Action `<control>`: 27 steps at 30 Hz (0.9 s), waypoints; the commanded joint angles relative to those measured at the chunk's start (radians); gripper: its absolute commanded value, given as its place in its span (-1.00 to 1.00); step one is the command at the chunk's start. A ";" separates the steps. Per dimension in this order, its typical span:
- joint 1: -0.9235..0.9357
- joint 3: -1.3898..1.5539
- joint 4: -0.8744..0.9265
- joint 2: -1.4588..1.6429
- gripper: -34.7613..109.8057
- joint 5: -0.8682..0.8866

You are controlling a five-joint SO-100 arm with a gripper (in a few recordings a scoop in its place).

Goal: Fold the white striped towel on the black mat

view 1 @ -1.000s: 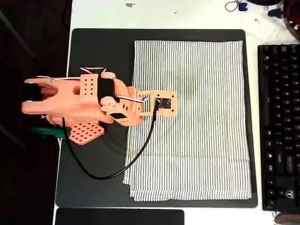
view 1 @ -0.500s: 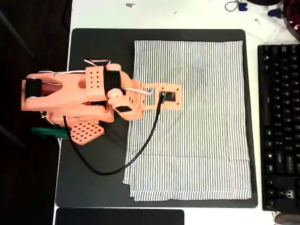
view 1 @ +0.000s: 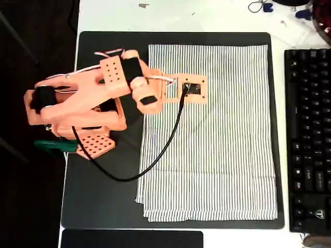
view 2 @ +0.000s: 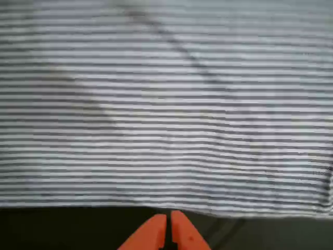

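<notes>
The white striped towel [view 1: 222, 144] lies flat on the right part of the black mat [view 1: 103, 196], its left edge slightly slanted and its lower left corner doubled. The orange arm [view 1: 83, 103] reaches in from the left, and its wrist camera mount [view 1: 192, 89] hangs over the towel's upper left area. In the wrist view the towel [view 2: 166, 104] covers most of the picture, with its hem running across above a strip of mat [view 2: 62, 229]. My gripper [view 2: 167, 232] is shut, its orange fingertips pressed together over the mat just short of that hem, holding nothing.
A black keyboard [view 1: 307, 139] lies right of the mat. A smaller black slab [view 1: 132, 239] sits at the bottom edge. The arm's black cable [view 1: 155, 160] loops across the towel's left edge. Small items lie on the white table [view 1: 181, 15] at top right.
The arm has swung toward the top of the overhead picture, and its wrist has moved up and slightly right over the towel's upper left area. The towel has not moved.
</notes>
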 commanded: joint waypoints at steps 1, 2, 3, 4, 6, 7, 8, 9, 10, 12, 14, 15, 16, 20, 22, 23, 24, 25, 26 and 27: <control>-0.057 -0.098 0.002 -0.041 -0.52 0.011; -0.075 -0.121 -0.002 -0.060 -0.52 0.003; -0.091 -0.144 -0.008 -0.078 -0.52 -0.006; -0.106 -0.167 -0.015 -0.097 -0.52 -0.014; -0.135 -0.216 -0.026 -0.140 -0.52 -0.035; -0.150 -0.242 -0.034 -0.164 -0.52 -0.037; -0.164 -0.273 -0.040 -0.193 -0.52 -0.037; -0.175 -0.301 -0.052 -0.225 -0.52 -0.029; -0.187 -0.328 -0.064 -0.256 -0.52 -0.025; -0.207 -0.376 -0.089 -0.318 -0.52 -0.008; -0.227 -0.419 -0.109 -0.376 -0.52 0.006; -0.238 -0.442 -0.112 -0.407 -0.52 0.009; -0.250 -0.465 -0.121 -0.439 -0.52 0.020; -0.285 -0.549 -0.163 -0.569 -0.52 0.049; -0.304 -0.601 -0.184 -0.638 -0.52 0.074; -0.310 -0.629 -0.189 -0.673 -0.52 0.084; -0.318 -0.660 -0.198 -0.709 -0.51 0.104; -0.324 -0.684 -0.212 -0.742 -0.50 0.126; -0.328 -0.713 -0.213 -0.776 -0.49 0.137; -0.333 -0.742 -0.213 -0.805 -0.49 0.150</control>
